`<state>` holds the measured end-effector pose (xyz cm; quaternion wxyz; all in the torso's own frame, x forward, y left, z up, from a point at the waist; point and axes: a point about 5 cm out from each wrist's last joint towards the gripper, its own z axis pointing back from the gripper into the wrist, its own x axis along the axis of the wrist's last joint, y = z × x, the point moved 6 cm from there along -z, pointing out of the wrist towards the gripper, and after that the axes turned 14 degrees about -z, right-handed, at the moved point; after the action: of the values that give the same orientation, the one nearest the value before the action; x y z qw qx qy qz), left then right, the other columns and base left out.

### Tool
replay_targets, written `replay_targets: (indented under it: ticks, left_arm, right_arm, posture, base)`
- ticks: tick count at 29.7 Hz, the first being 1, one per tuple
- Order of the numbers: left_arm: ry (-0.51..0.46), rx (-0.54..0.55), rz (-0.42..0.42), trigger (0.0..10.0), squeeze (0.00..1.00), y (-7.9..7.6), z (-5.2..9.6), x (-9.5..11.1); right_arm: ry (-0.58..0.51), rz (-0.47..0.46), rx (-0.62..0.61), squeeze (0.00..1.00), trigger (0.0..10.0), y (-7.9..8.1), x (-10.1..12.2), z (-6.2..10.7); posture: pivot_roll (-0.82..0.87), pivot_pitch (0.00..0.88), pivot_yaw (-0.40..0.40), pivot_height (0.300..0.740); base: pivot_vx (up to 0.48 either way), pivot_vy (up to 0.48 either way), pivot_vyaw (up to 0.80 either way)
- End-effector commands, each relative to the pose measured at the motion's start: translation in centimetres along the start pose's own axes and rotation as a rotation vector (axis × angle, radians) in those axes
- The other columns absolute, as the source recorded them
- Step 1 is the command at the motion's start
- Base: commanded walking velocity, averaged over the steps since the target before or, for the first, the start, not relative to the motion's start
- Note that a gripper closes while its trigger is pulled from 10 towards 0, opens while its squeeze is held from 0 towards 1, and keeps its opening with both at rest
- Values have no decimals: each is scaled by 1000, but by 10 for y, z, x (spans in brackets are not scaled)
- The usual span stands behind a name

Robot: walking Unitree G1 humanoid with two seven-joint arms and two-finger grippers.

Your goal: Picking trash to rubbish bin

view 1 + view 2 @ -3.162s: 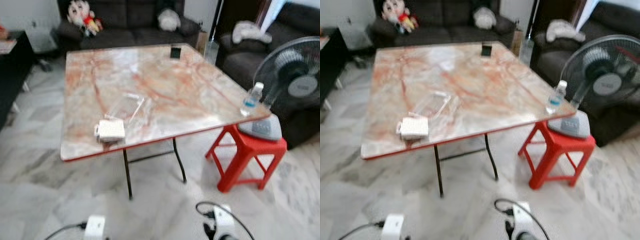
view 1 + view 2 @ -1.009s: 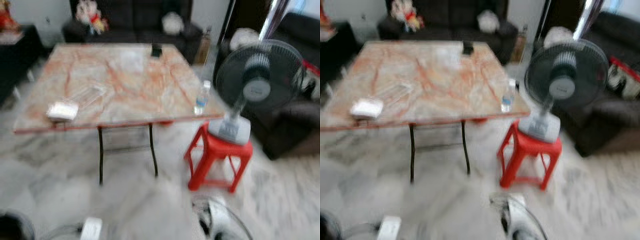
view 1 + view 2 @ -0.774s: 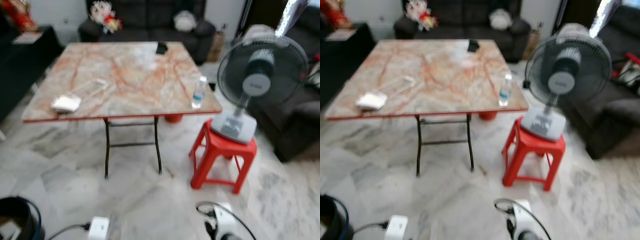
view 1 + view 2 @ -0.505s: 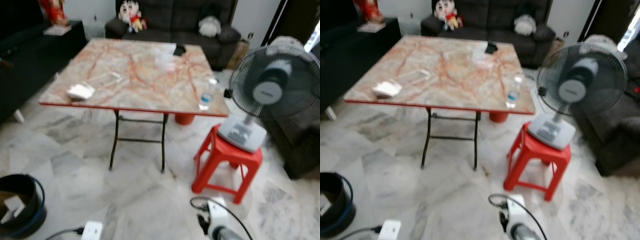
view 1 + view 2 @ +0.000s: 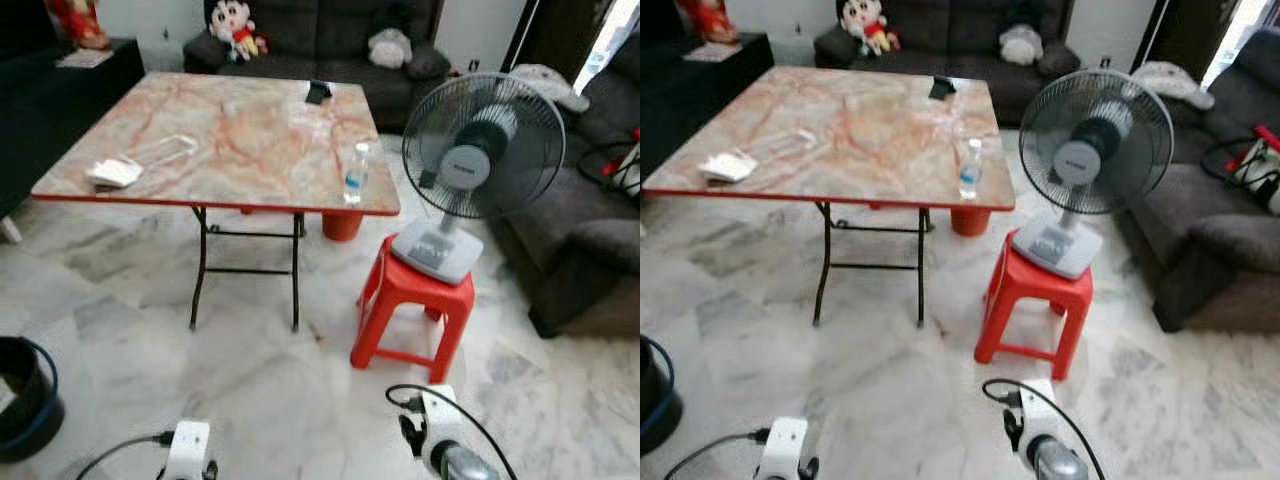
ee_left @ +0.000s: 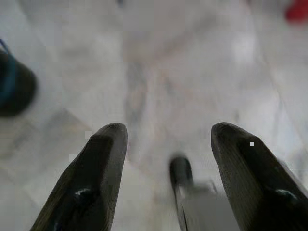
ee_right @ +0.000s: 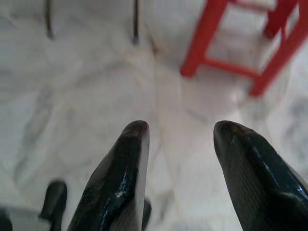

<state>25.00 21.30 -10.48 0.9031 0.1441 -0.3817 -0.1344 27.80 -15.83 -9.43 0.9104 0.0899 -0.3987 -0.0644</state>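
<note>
Bin: your rubbish bin (image 5: pixel 22 400) sits on the floor off to the left, near your left gripper (image 6: pixel 166 178); nothing held above it.
Left jaws: wide apart, empty, over bare floor tiles.
Trash: the white packet (image 5: pixel 113 173) and clear wrapper (image 5: pixel 165 150) lie on the table (image 5: pixel 260 175), well ahead of both jaws; the bottle (image 5: pixel 354 173) stands at its right edge.
Right jaws: your right gripper (image 7: pixel 180 163) is spread wide, empty, the red stool (image 5: pixel 412 310) ahead of it.
Progress: you've picked nothing yet, I judge; approach, grasp and drop remain.
</note>
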Motion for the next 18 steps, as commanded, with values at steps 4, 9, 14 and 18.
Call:
replay_targets:
  ticks: [4, 9, 14, 18]
  left_arm:
    - [-210, 84, 34, 10000, 0, 19, -7, 64]
    - [-382, 136, 66, 10000, 0, 28, -4, 116]
    - [-496, 177, 83, 10000, 0, 36, 2, 150]
    - [-579, 201, 88, 10000, 0, 41, 8, 176]
  right_arm:
    - [-188, 17, 81, 0, 10000, 24, 61, -7]
    - [-347, 10, 164, 0, 10000, 49, 113, -6]
    - [-499, 8, 236, 0, 10000, 73, 157, 2]
    - [-595, -14, 285, 0, 10000, 91, 187, 10]
  posture:
    - [28, 0, -86, 740]
    - [26, 0, -85, 740]
    - [26, 0, -83, 740]
    - [21, 0, -77, 740]
  base:
    - [0, 0, 0]
    - [0, 0, 0]
    - [0, 0, 0]
    - [151, 0, 0]
